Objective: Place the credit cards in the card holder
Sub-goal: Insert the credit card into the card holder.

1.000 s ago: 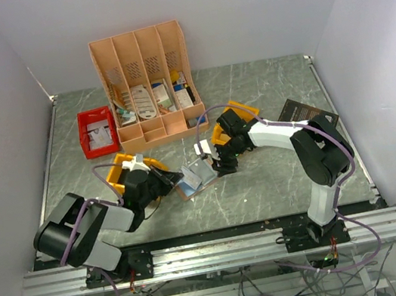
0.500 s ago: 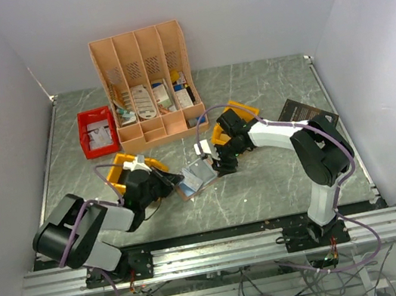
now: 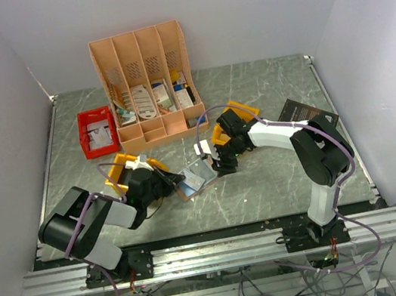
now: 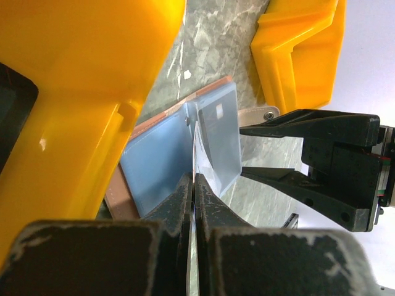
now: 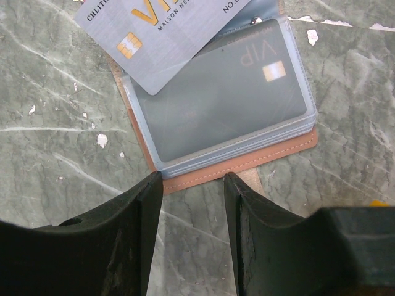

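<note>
The card holder lies open just ahead of the right gripper, whose jaws stand apart at its near edge, pinching nothing. A credit card slants over its far-left corner, clamped edge-on in the left gripper. Yellow bins flank both wrists. Bare table opens nearward.
</note>
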You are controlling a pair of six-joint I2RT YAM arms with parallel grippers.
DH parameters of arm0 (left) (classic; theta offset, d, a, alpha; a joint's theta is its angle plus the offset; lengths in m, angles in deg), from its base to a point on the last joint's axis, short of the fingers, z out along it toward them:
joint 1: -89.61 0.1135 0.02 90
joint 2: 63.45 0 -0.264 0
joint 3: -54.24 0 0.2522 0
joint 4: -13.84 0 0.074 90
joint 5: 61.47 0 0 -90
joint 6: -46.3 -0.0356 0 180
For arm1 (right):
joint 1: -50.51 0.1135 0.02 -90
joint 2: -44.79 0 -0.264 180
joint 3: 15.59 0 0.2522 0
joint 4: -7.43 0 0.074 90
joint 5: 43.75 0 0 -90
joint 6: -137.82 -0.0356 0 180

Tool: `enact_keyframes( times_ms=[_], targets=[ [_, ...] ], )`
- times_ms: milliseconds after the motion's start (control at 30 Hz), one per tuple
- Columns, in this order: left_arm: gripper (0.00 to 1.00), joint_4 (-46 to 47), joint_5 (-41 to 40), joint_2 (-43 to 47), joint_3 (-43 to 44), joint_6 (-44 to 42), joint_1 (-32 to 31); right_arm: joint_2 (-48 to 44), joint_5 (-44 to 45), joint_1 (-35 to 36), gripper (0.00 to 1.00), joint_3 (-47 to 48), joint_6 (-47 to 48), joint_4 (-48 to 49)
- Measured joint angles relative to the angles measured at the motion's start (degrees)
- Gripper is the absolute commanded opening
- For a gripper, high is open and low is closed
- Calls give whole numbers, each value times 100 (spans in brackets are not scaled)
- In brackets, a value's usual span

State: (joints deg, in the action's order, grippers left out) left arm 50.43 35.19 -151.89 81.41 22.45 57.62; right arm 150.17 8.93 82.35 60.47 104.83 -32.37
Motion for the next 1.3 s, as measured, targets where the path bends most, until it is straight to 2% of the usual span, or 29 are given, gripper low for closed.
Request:
enact_keyframes(
  times_ms=[733,1300],
  targets=[
    [7,-66,289,-380,326,-319,-7,24,50,42,44,31,-2,-17],
    [7,-645,411,-409,658,-424,-4,24,236,136,44,66,-37,-46]
  ],
)
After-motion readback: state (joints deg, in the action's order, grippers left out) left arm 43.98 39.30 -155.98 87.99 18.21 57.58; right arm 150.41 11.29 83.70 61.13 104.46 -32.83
